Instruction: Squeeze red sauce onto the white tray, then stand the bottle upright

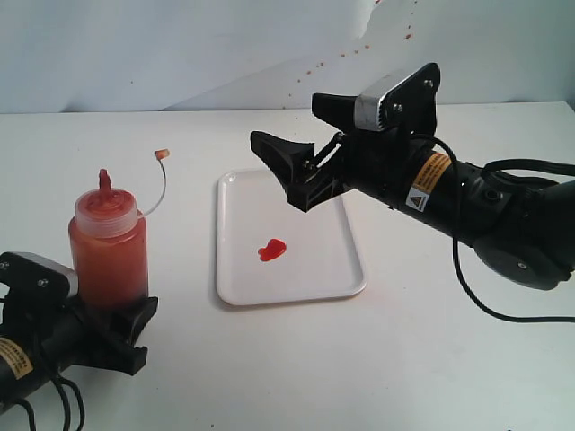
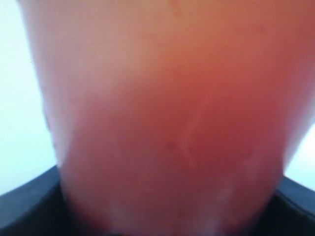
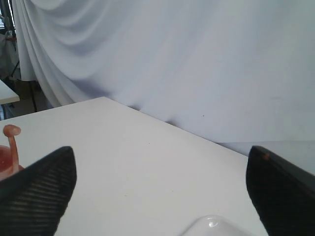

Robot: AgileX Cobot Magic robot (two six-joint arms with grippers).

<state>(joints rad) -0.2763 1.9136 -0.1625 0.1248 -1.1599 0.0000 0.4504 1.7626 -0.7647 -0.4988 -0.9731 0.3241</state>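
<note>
- Orange-red and translucent, the bottle (image 1: 108, 251) stands upright on the white table (image 1: 404, 359) at the lower left of the exterior frame, nozzle up, its tethered tip cap (image 1: 162, 154) arching off to the right.
- The left gripper (image 1: 115, 316) brackets the bottle's base. Its jaws press the plastic.
- The right gripper (image 1: 286, 119) hangs above the far end of the white tray (image 1: 305, 269), jaws spread wide with nothing between them.
- The red sauce (image 1: 271, 250) lies as a small heart-shaped blob near the middle of the tray, at the frame's centre.
- Only the exterior view shows the sauce and both arms.
- The left wrist view gives just the blurred bottle (image 2: 167, 123) filling the picture, with dark fingers (image 2: 24, 196) either side.
- The right wrist view shows the parted fingers (image 3: 37, 191), a tray corner (image 3: 211, 226), the tip cap (image 3: 11, 131) and a draped white cloth (image 3: 172, 59).
</note>
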